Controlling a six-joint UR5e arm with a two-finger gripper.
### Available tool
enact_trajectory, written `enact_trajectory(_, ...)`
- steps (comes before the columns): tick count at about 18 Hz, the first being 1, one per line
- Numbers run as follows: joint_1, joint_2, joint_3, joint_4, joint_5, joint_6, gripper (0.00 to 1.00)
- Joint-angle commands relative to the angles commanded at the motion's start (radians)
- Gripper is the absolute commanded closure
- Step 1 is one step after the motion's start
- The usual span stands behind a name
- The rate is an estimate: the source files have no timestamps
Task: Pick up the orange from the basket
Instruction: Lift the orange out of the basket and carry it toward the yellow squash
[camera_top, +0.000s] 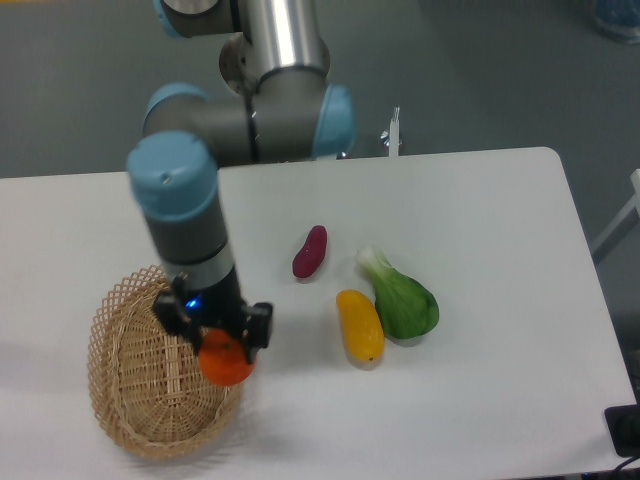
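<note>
The orange (226, 363) is a small bright-orange ball held in my gripper (224, 352), which is shut on it from above. It hangs over the right rim of the basket (130, 400), lifted out of the bowl. The basket is an oval tan wicker one at the table's front left, and nothing shows inside it. My arm's grey wrist and blue-capped joint rise straight above the fruit.
To the right lie a purple-red sweet potato (310, 251), an elongated yellow-orange squash (359, 325) and a green leafy bok choy (402, 298). The table's front edge runs just below the basket. The robot base stands behind the table's far edge.
</note>
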Motion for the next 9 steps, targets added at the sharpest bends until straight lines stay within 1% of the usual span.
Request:
enact_trajectory(2, 0.031, 0.015, -0.006, -0.017, -0.003, 0.055, 0.34)
enact_trajectory(4, 0.046, 0.035, -0.003, -0.047, -0.009, 0.095, 0.34)
enact_trajectory(7, 0.048, 0.037, -0.014, -0.055, -0.003, 0.099, 0.34)
enact_trajectory(9, 0.066, 0.052, -0.018, -0.06, -0.011, 0.099, 0.34)
